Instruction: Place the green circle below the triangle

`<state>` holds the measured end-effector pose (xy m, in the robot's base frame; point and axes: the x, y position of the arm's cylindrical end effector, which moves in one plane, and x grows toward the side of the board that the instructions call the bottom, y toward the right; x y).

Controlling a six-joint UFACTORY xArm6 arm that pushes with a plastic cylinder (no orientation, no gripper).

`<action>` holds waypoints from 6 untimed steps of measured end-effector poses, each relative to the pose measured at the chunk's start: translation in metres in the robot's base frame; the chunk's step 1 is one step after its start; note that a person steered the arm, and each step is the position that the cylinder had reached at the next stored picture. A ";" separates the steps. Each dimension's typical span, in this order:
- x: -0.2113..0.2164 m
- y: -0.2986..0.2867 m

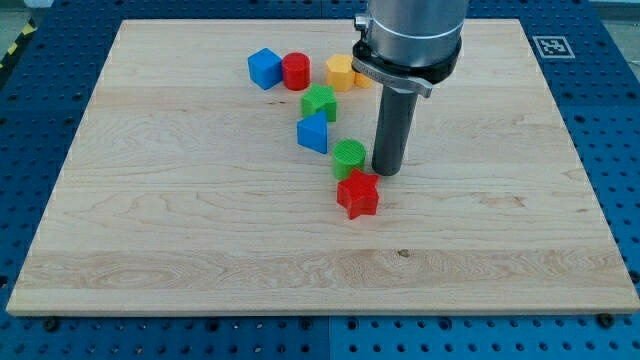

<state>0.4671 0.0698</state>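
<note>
Board (pixel 200 250): pale wooden top on a blue perforated bench; nearest stretch, toward the view's bottom, carries no blocks.

Item 1, red star block (pixel 358 194): nearest block, just below and touching or nearly touching the green circle.

Item 2, green circle (pixel 349 158): the task's block. It sits just below and to the view's right of the blue triangle, with the red star close under it.

Item 3, my tip (pixel 386 171): lower end of the dark rod, just beside the green circle on the view's right, touching it or nearly so. There is no pincer on this arm, so nothing opens or closes and nothing is held; the rod only pushes.

Item 4, blue triangle (pixel 313 133): the reference block, up and to the view's left of the green circle.

Item 5, green star block (pixel 319 101): just above the triangle.

Item 6, far row near the view's top: blue cube (pixel 265 68), red cylinder (pixel 296 72), yellow block (pixel 341 72) with a second yellow piece partly hidden behind the rod, shape unclear.

Handling note: the circle appears almost placed. A short, slow push toward the view's left, contact kept on the circle's right flank, should centre it under the triangle. Risk: dragging the red star along, or nudging the triangle.
</note>
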 end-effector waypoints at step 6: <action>0.002 0.028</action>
